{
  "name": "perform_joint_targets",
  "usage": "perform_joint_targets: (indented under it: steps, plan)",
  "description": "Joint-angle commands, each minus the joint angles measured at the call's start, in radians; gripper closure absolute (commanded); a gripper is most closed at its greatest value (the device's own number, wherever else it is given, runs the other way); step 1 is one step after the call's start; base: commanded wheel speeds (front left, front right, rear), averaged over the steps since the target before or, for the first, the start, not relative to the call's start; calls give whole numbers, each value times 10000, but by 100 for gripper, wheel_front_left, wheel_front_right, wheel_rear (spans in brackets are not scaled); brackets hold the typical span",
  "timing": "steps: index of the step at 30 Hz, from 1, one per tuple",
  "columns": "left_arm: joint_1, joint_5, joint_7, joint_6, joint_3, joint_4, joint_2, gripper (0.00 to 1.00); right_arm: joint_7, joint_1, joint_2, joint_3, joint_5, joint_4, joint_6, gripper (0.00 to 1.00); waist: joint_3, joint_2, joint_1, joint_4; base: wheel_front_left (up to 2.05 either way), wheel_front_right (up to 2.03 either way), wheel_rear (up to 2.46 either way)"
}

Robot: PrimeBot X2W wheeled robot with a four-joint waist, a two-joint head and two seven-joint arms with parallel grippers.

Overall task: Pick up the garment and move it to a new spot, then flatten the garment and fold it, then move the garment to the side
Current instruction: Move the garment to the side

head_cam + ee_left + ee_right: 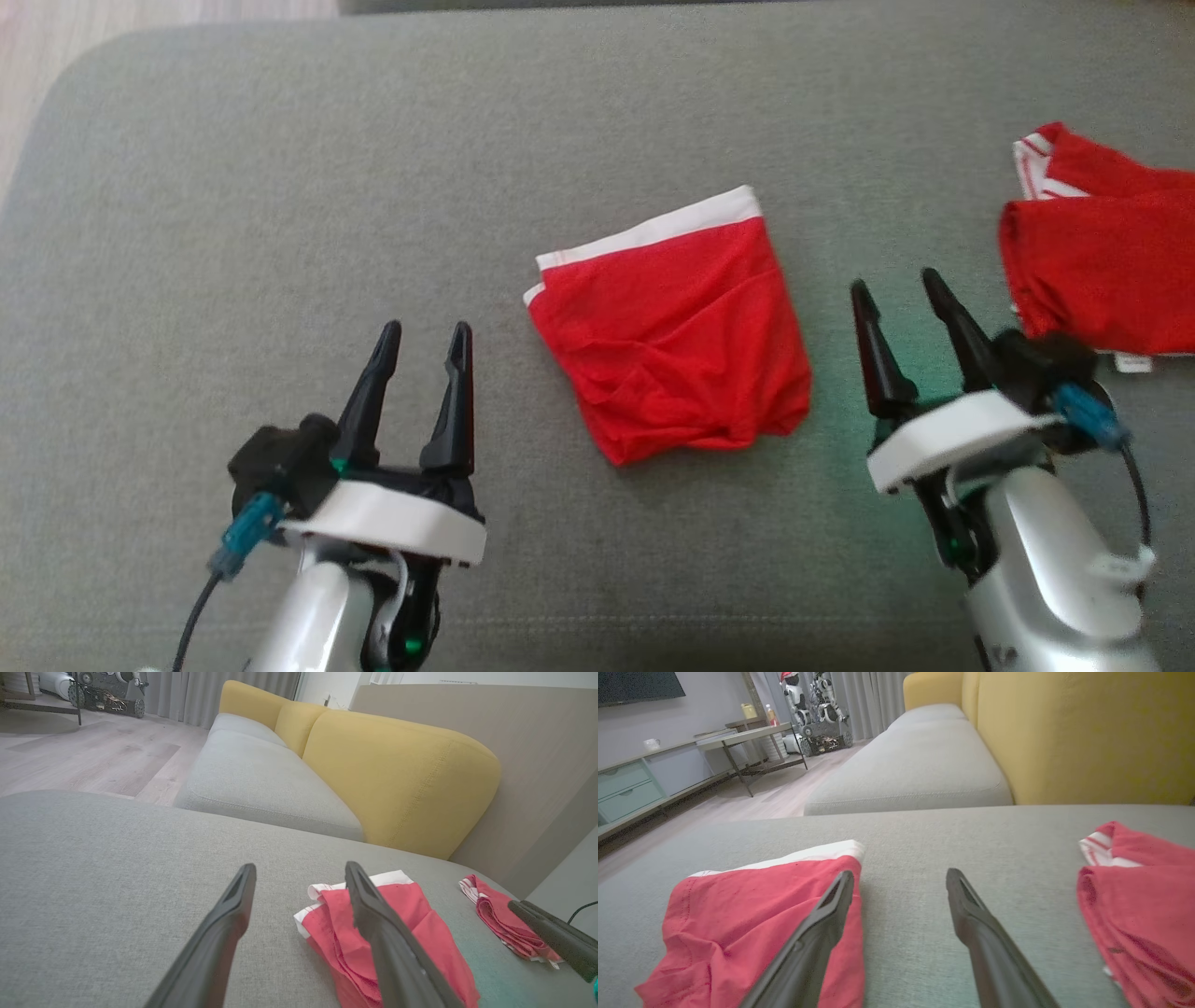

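A red garment (674, 327) with a white waistband lies folded on the grey cushion (280, 187), in the middle of the head view. It also shows in the left wrist view as the red garment (420, 933) and in the right wrist view as the red garment (738, 924). My left gripper (425, 334) hovers open to its left, nothing between the fingers. My right gripper (896, 287) stands open to its right, also empty. In the left wrist view my left gripper (301, 870) has the garment behind its right finger.
A second red garment (1102, 252) with white trim lies at the cushion's right edge, close to my right wrist. A yellow sofa back (402, 770) and another grey seat (915, 765) lie beyond. Wooden floor (93, 756) lies past the cushion's left edge.
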Motion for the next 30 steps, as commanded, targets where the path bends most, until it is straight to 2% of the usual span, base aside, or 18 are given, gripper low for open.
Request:
perform_joint_targets:
  steps: [1, 7, 15, 16, 17, 18, 21, 25, 30]
  plan:
    - [-564, 12, -51, -42, 264, -305, 60, 0, 95, -481, -23, 415, 241, -43, -9, 0, 236, 0, 0, 227, 0, 0, 0]
    - [-829, -29, -51, -43, 113, -271, 60, 0, 467, -1176, -153, 1097, 1043, 995, -9, 0, 590, 0, 0, 691, 0, 0, 0]
    - [-937, -30, -51, -18, 85, -238, 60, 0, 668, -1723, -225, 1542, 1524, 2332, -9, 0, 747, 0, 0, 1020, 0, 0, 0]
    - [-938, -28, -51, -15, 80, -234, 60, 0, 686, -1796, -224, 1603, 1542, 2529, -9, 5, 751, 0, 0, 1044, 0, 0, 0]
    - [-937, -25, -51, -10, 73, -228, 60, 0, 676, -1865, -226, 1665, 1553, 2704, -9, 96, 747, 0, 0, 1064, 0, 0, 0]
    - [-934, -23, -51, -4, 70, -220, 60, 0, 623, -1937, -243, 1743, 1529, 2845, -9, 100, 735, 0, 0, 1074, 0, 0, 0]
    - [-902, -12, -51, 34, 126, -200, 60, 0, 169, -2194, -418, 1955, 1167, 3119, -9, 100, 665, 0, 0, 1004, 0, 0, 0]
    - [-847, 15, -51, 24, 202, -214, 60, 0, -605, -2589, -896, 2331, -236, 3213, -9, 100, 536, 0, 0, 678, 0, 0, 0]
    - [-912, 82, -51, -14, 245, -329, 60, 0, -896, -2943, -1485, 2684, -1577, 2740, -9, 100, 539, 0, 0, -32, 0, 0, 0]
